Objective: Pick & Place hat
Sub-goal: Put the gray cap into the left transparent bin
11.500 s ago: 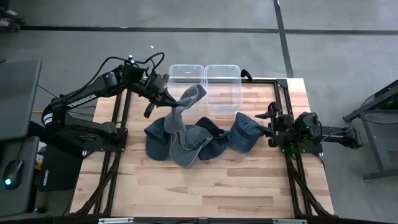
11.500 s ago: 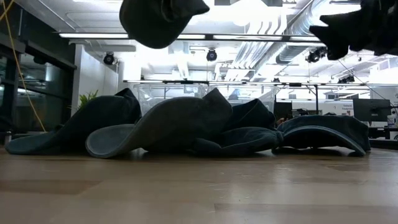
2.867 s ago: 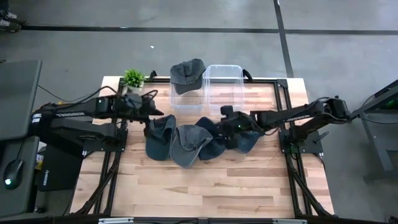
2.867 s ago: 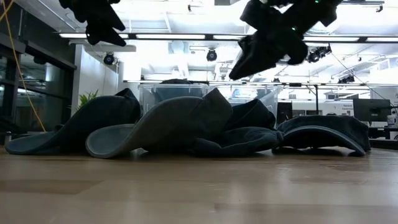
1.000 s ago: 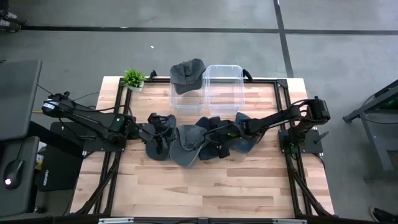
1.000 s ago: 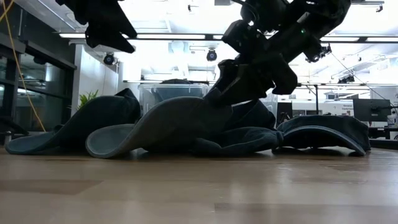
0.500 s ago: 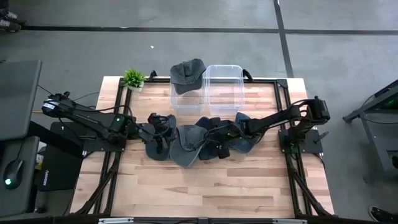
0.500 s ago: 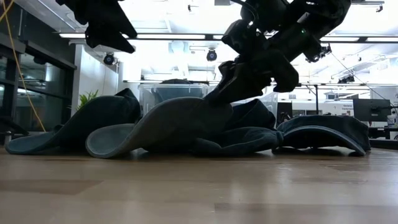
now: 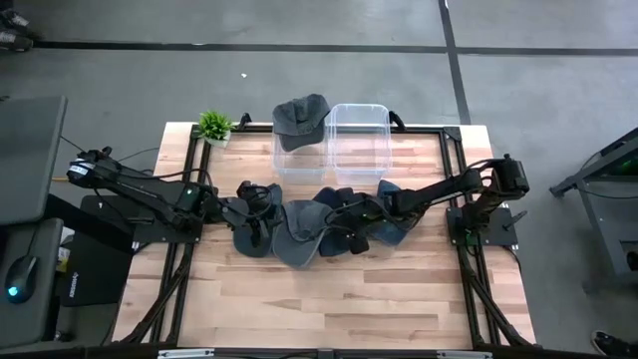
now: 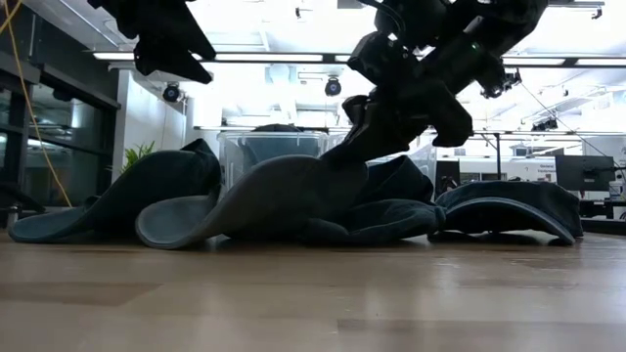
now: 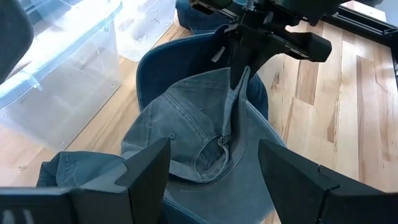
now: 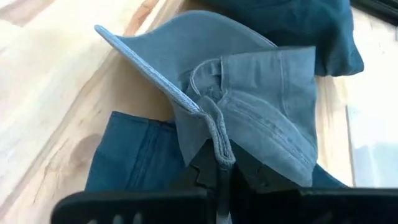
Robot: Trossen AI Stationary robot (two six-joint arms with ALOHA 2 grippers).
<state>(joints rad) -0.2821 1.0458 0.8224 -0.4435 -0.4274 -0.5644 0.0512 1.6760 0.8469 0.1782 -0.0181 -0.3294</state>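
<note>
Several denim hats lie in a heap at the table's middle. A grey-blue hat [image 9: 299,237] [image 11: 186,130] rests on darker blue ones, its brim [image 12: 140,46] sticking out. My right gripper [image 9: 340,221] [image 10: 344,132] reaches in from the table's right and is shut on this hat. My left gripper [image 9: 256,202] [image 11: 214,180] hovers open over the heap's left part, its fingers apart above the hat and touching nothing. My right gripper pinches a raised fold of the grey-blue hat's crown rim [image 12: 216,140] [image 11: 239,84] between its two fingers. The fingers slant down from the table's right. The cloth stands up at the pinch while the crown and brim lie on the hats beneath.
Two clear bins stand at the far edge: the left bin [image 9: 297,160] holds a grey hat [image 9: 300,113], the right bin [image 9: 359,140] beside it. A small green plant [image 9: 212,125] sits at the far left. Bare wood spreads toward the near edge.
My right gripper has shut its fingers on the grey-blue hat's rim, after moving down and across to it. The cloth at the pinch has gathered into an upright fold. The hat's brim and the other hats have stayed where they were.
</note>
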